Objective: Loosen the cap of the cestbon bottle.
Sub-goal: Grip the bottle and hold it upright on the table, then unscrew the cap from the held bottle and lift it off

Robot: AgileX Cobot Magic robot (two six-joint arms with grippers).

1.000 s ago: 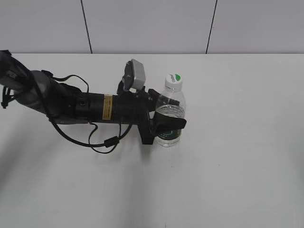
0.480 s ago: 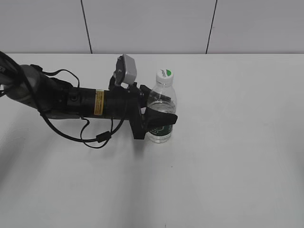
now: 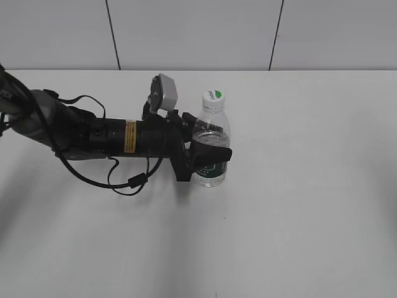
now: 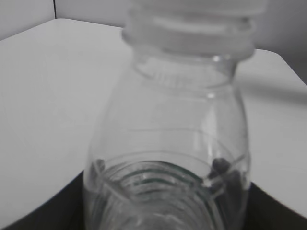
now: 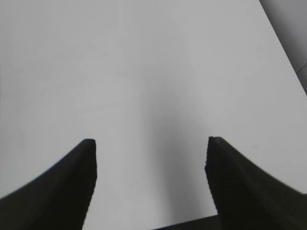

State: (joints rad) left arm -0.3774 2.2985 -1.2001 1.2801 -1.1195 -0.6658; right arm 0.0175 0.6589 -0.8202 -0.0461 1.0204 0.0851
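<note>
The cestbon bottle (image 3: 209, 143) stands upright on the white table, clear with a dark green label band low down. Its white cap (image 3: 213, 96) with a green mark sits on the neck. My left gripper (image 3: 209, 154) reaches in from the left and is shut on the bottle's body around the label. In the left wrist view the bottle (image 4: 168, 143) fills the frame, with the cap's lower rim (image 4: 192, 24) at the top edge. My right gripper (image 5: 149, 158) is open and empty over bare table and does not show in the exterior view.
The left arm (image 3: 93, 133) with its looping black cables lies across the left half of the white table (image 3: 310, 205). A grey panelled wall (image 3: 198, 31) stands behind the table's far edge.
My left gripper shifted the bottle slightly leftward early in the last second. In the last half second it has barely moved.
</note>
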